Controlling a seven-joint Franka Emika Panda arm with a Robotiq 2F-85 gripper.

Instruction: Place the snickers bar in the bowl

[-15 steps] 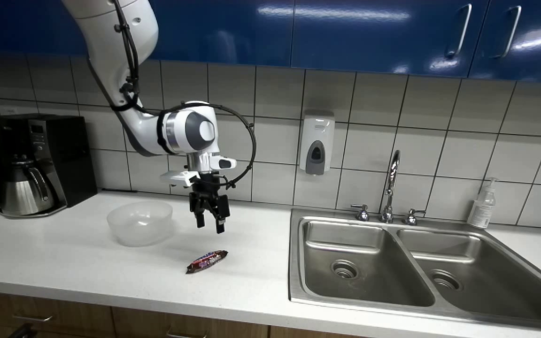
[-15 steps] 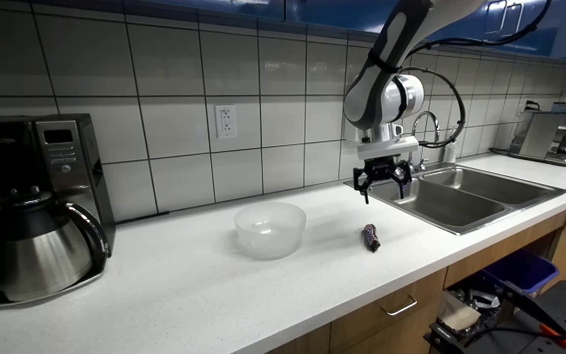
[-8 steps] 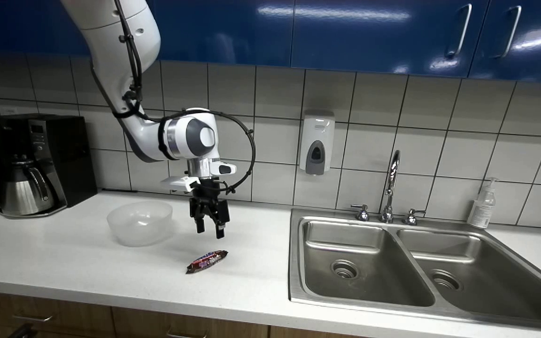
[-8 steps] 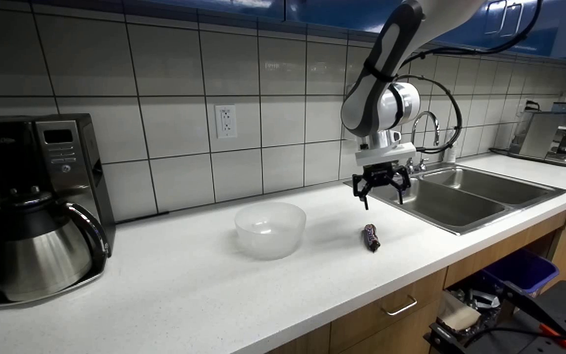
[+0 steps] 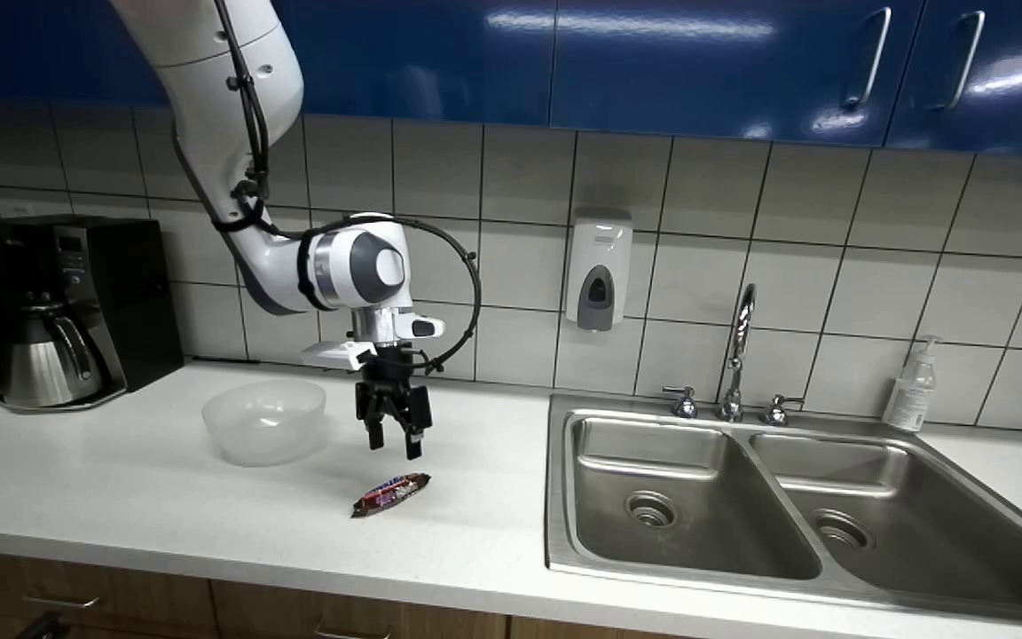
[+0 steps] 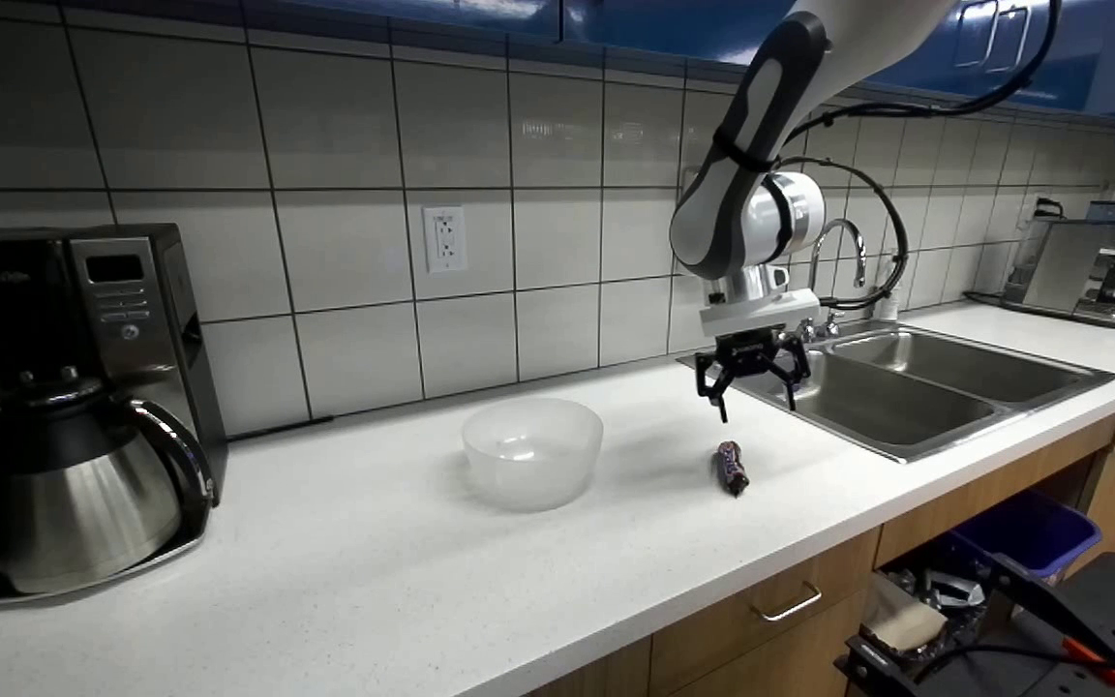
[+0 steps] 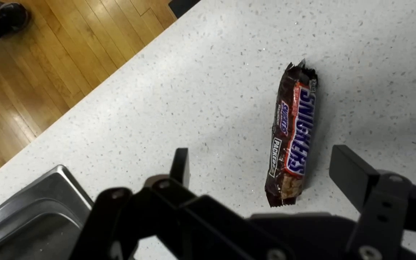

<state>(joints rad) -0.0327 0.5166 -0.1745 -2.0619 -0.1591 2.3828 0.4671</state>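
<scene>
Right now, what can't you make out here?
Snickers bar: underside hidden by the counter, every view.
Bottle label: too small to read in an exterior view.
Robot arm: top edge cuts it off, both exterior views.
Dark shape on floor: cut off by wrist view's left edge.

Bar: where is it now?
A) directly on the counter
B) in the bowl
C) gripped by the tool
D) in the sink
A: in both exterior views the bar lies on the counter, apart from the bowl, and the tool hangs open, not touching it.
</scene>
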